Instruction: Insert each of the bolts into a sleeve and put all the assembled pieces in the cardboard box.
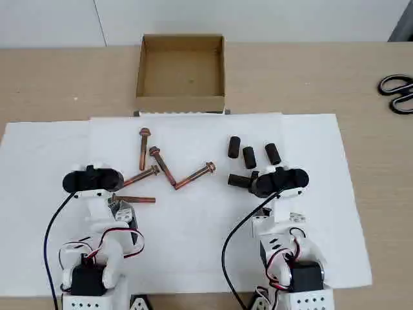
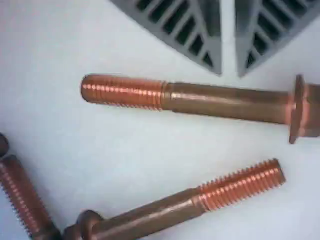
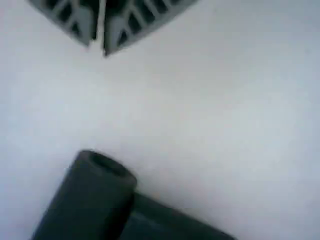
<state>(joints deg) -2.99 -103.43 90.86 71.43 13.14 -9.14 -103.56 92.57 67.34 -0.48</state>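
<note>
Several copper bolts (image 1: 161,165) lie scattered on the white paper, left of centre. Black sleeves (image 1: 249,157) lie in a loose group to their right. The open cardboard box (image 1: 181,97) stands behind the paper. My left arm (image 1: 93,179) hangs low beside the nearest bolts. Its gripper (image 2: 230,74) is shut, with only a thin slit between the fingers, just off the shank of one bolt (image 2: 200,100). Another bolt (image 2: 190,205) lies farther off. My right arm (image 1: 279,181) stands over the nearest sleeve (image 3: 90,200), with its gripper (image 3: 99,50) shut and holding nothing.
The white paper sheet (image 1: 193,239) covers the middle of the wooden table. Scissors (image 1: 397,92) lie at the far right edge of the table. Cables run from both arm bases at the front.
</note>
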